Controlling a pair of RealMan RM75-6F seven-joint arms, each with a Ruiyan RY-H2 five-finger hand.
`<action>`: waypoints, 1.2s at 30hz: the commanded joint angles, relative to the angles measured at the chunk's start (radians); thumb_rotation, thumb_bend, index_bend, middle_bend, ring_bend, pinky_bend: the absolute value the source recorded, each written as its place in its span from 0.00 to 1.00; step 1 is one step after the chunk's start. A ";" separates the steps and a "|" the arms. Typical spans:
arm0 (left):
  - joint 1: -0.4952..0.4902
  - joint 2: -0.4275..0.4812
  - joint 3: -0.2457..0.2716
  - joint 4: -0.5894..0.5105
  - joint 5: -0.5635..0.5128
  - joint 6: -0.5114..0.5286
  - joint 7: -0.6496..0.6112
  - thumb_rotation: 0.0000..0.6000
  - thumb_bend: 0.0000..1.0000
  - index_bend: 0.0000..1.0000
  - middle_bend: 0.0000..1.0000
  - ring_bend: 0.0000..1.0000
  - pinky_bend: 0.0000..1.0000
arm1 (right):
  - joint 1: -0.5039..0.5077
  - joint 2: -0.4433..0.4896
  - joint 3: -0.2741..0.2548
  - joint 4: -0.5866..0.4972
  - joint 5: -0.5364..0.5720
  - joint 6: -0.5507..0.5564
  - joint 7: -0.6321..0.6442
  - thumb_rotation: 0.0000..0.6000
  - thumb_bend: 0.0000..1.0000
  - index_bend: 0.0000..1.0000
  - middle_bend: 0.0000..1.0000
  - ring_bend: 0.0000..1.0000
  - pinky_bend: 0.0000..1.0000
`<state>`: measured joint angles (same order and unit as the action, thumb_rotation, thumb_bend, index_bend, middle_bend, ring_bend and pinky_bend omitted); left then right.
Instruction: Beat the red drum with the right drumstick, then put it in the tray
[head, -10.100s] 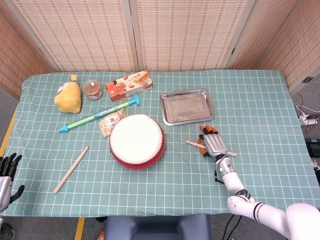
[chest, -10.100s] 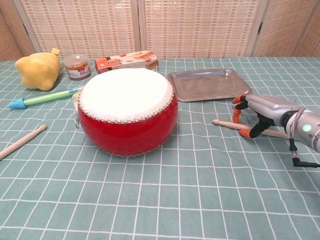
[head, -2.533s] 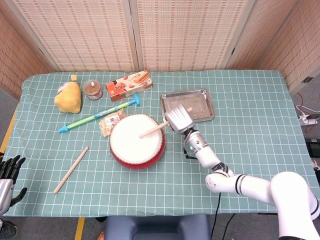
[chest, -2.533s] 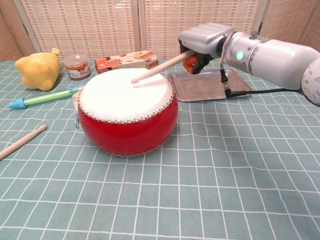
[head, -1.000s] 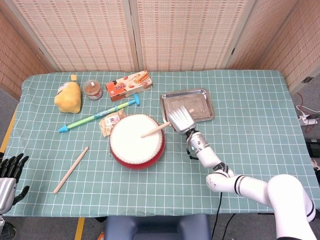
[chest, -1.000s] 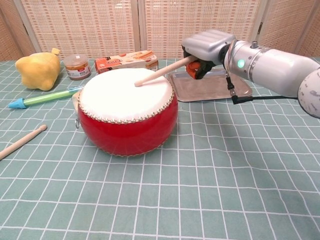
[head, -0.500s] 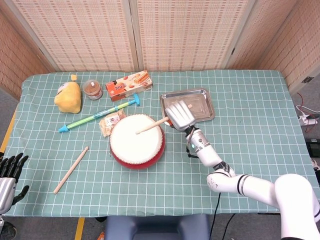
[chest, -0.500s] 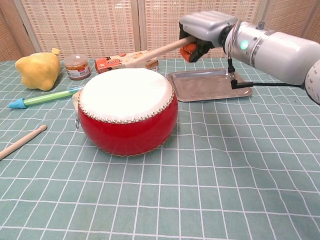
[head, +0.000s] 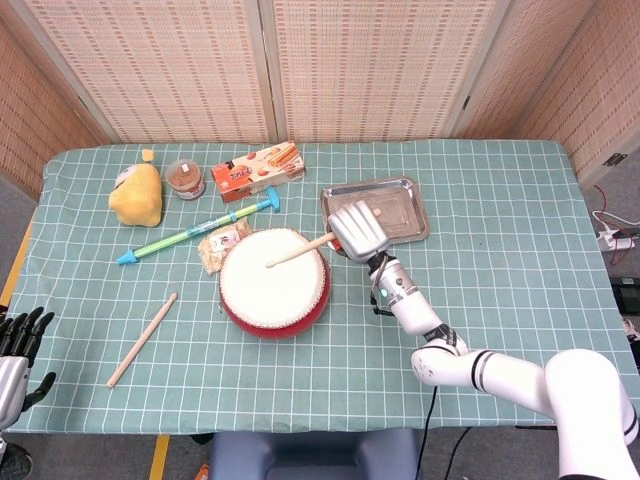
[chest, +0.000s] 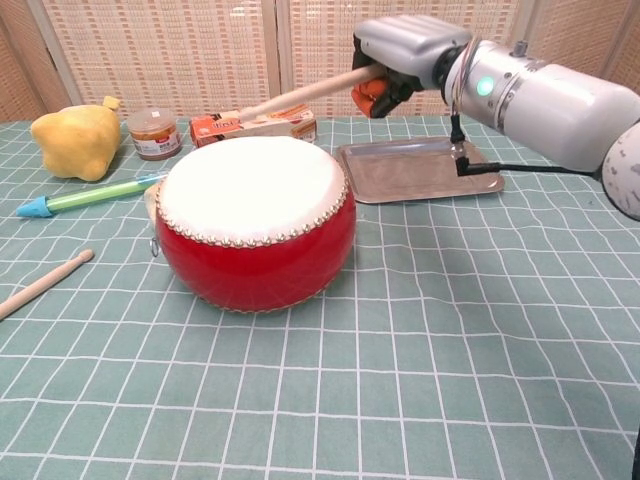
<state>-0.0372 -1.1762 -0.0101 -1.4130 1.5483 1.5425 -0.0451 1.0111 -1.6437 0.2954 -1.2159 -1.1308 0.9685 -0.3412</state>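
My right robot hand (chest: 400, 52) grips the drumstick (chest: 300, 97), raised clear above the red drum (chest: 252, 222).

In the head view our left hand (head: 15, 345) is cut by the picture's left edge off the table's near left corner, but we can see that its fingers are open, and the chest view does not show it at all. Our right hand (chest: 405, 50) covers only the gripped part of the right drumstick (chest: 300, 96), and the chest view's right edge cuts off that arm. The other drumstick (chest: 45, 283) runs out of the chest view at the left edge, and the print on the snack box (head: 257, 170) near the table's far edge is too small to read.
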 joint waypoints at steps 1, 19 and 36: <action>0.001 -0.001 0.000 0.002 -0.002 0.000 -0.002 1.00 0.25 0.00 0.00 0.00 0.00 | -0.002 -0.002 -0.008 0.011 0.004 -0.023 -0.019 1.00 1.00 1.00 1.00 1.00 1.00; 0.005 -0.003 0.000 0.007 -0.008 -0.002 -0.007 1.00 0.25 0.00 0.00 0.00 0.00 | -0.037 0.024 0.025 0.027 0.028 -0.006 0.033 1.00 1.00 1.00 1.00 1.00 1.00; 0.024 0.018 0.005 -0.047 -0.013 0.018 0.040 1.00 0.25 0.00 0.00 0.00 0.00 | -0.028 -0.204 0.004 0.639 0.033 -0.235 0.399 1.00 0.96 1.00 0.99 0.99 1.00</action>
<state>-0.0145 -1.1589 -0.0055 -1.4583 1.5351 1.5594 -0.0058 0.9554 -1.7647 0.2986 -0.7182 -1.0730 0.8038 -0.0488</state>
